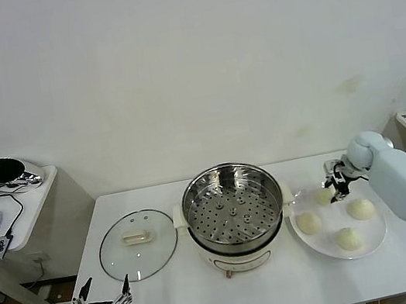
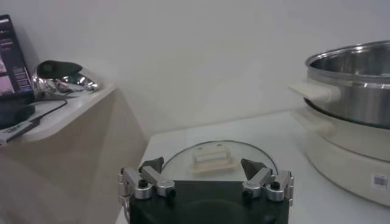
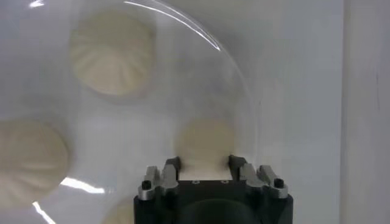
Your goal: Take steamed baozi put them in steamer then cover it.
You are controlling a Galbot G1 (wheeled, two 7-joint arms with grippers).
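The left gripper (image 1: 102,303) idles at the near counter (image 1: 174,299) edge, jaws wide open and holding nothing, just short of the cover (image 1: 138,244), which lies flat beside the steamer (image 1: 232,207). The steamer tray holds nothing yet. To its right, four baozi sit on a plate (image 1: 376,232). At the plate's far edge, the right gripper (image 1: 336,185) has its jaws closed on one baozi (image 3: 206,141). Risk: the bun is soft and smooth. Excess squeeze may deform it, while an off-centre hold may let it slip during the lift or the transfer over the steamer rim.
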